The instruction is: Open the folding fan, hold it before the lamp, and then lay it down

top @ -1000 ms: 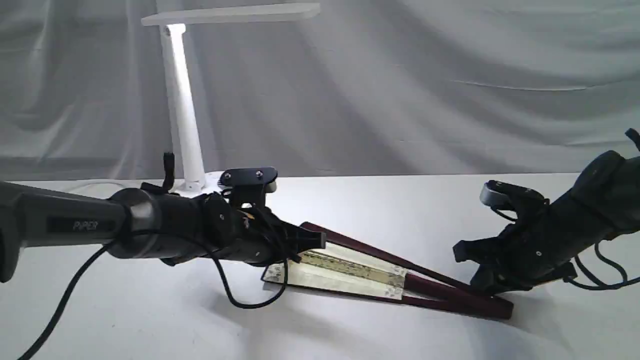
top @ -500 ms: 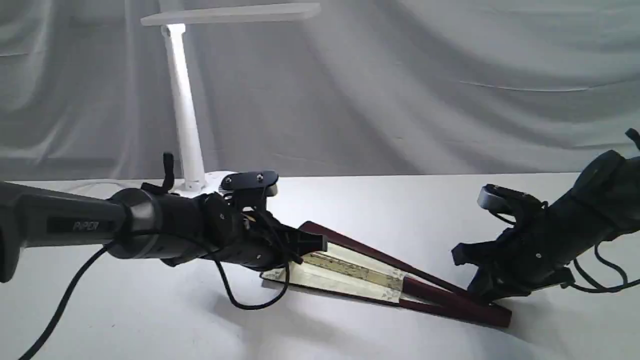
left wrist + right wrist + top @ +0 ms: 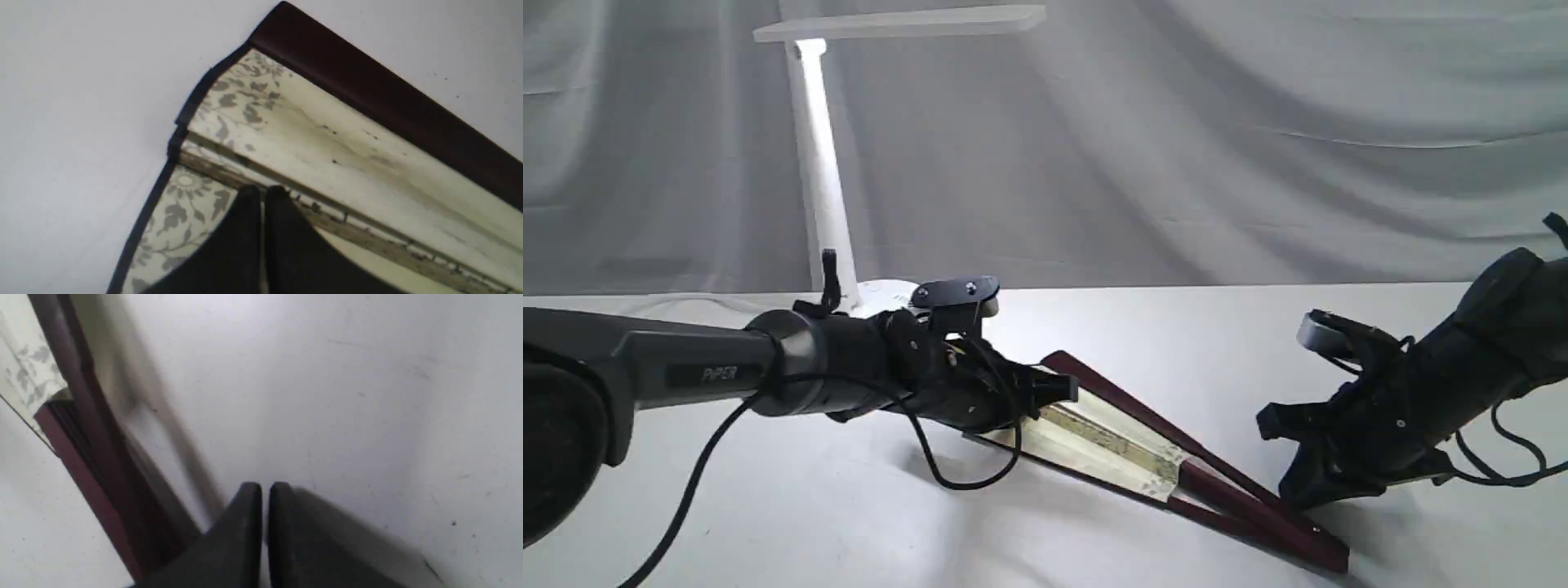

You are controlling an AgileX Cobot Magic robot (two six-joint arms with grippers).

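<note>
The folding fan [image 3: 1111, 445] lies partly spread on the white table [image 3: 1143, 327], its cream leaf and patterned border showing between dark maroon ribs. My left gripper [image 3: 1068, 390] is at the fan's wide end. In the left wrist view it [image 3: 263, 190] is shut on a fold of the leaf [image 3: 327, 134]. My right gripper [image 3: 1294, 490] sits near the fan's narrow pivot end. In the right wrist view it [image 3: 265, 488] is shut over bare table, with the maroon ribs [image 3: 73, 457] beside it. The white lamp [image 3: 821, 180] stands at the back left, behind my left arm.
A grey draped cloth [image 3: 1217, 139] hangs behind the table. The lamp's bar head [image 3: 898, 22] reaches out above the left arm. A black cable [image 3: 964, 478] loops down from the left wrist onto the table beside the fan.
My left gripper has moved right and a little toward the back, taking the fan's wide end with it. The fan has swung, its pivot end sliding nearer the front edge. The right gripper barely shifted.
</note>
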